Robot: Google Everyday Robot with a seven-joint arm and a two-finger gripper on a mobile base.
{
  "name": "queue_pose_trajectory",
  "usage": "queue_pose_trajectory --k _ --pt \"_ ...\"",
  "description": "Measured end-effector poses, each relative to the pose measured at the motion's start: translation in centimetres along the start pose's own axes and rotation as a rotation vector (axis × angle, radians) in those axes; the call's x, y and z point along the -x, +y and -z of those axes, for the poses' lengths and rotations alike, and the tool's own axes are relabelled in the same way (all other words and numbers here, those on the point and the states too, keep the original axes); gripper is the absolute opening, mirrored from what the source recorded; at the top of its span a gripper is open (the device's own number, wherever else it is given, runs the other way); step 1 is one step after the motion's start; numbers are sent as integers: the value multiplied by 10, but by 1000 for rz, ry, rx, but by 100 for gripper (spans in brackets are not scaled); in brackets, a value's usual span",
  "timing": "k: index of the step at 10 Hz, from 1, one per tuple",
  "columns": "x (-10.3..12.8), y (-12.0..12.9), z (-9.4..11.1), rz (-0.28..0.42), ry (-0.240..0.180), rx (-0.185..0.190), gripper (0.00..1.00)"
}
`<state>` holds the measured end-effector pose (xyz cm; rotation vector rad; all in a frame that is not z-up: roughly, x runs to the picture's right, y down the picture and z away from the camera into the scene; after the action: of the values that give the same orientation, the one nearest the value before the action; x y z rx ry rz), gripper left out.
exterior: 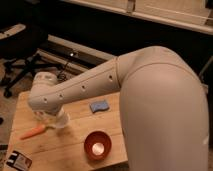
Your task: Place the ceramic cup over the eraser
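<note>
One ceramic cup (pixel 62 121), one eraser (pixel 18 161), one red bowl (pixel 97 145), one blue pad (pixel 99 106), one orange carrot-like piece (pixel 34 132), one wooden table (pixel 62 149); one arm (pixel 100 82), with one gripper (pixel 51 118) raised over the table's left side, holding the cup

the gripper (pixel 53 118) is raised over the table's (pixel 75 131) left side, mostly hidden under the wrist and blurring into the ceramic cup (pixel 62 121). the eraser (pixel 18 161) sits right at the bottom edge, label unreadable. the arm (pixel 155 105) covers the table's right side.

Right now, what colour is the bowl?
Red-brown bowl, seen in the camera view; the gripper holds the ceramic cup left of it.
</note>
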<state>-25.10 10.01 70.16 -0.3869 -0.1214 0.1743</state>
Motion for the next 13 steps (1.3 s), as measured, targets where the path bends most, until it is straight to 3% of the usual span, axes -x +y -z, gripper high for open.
queue_pose_trajectory --k 4,9,13 --pt "26 27 30 74 -37 0 4" --pt "66 52 53 188 -149 17 4" --pt "86 82 72 320 -204 37 4"
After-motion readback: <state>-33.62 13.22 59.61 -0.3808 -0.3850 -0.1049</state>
